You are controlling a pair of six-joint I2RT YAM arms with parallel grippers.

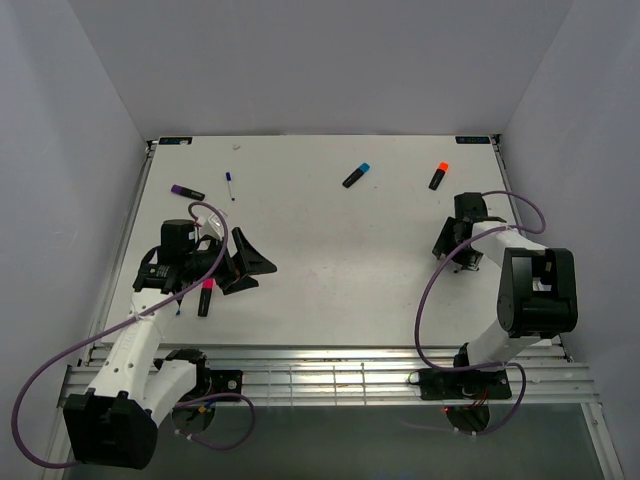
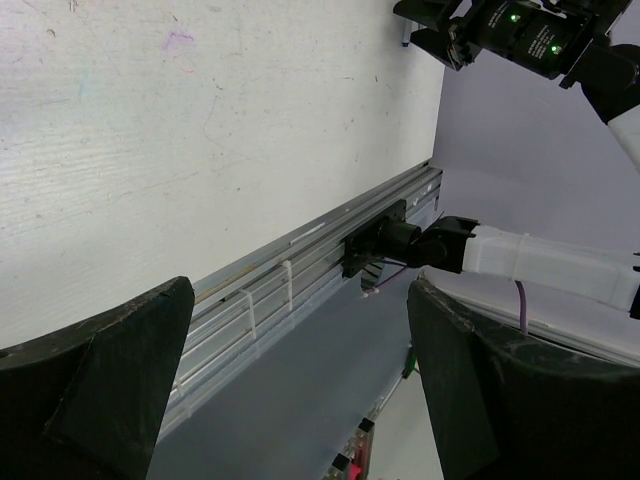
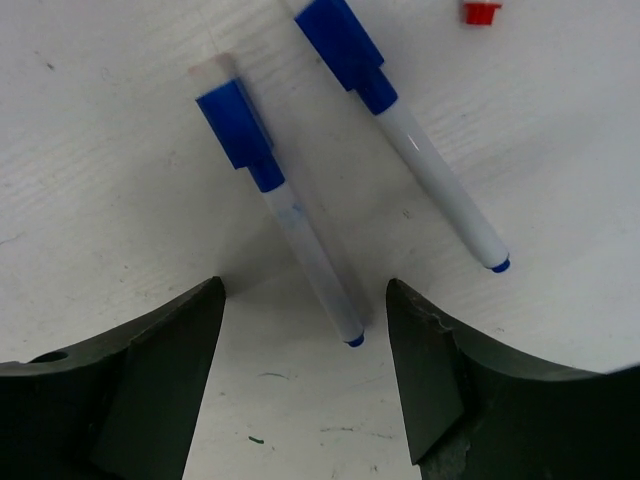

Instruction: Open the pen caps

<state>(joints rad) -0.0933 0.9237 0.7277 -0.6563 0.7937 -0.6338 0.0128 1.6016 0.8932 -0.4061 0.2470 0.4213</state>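
Observation:
In the right wrist view, two thin white pens lie on the table, each with a slim blue cap on: one cap (image 3: 238,132) at left, one (image 3: 345,45) at right. A tiny red cap (image 3: 480,12) lies loose at the top. My right gripper (image 3: 305,300) is open, its jaws straddling the left pen's barrel end; it also shows in the top view (image 1: 455,255). My left gripper (image 1: 255,270) is open and empty, also in its wrist view (image 2: 300,290). The magenta-capped highlighter (image 1: 207,296) lies beside it. The purple (image 1: 187,192), blue (image 1: 356,175) and orange (image 1: 438,176) capped highlighters lie further back.
A small blue-capped pen (image 1: 230,186) lies at the back left. The metal rail (image 1: 330,375) runs along the table's near edge. White walls enclose the table on three sides. The right arm (image 2: 540,40) shows across the table in the left wrist view.

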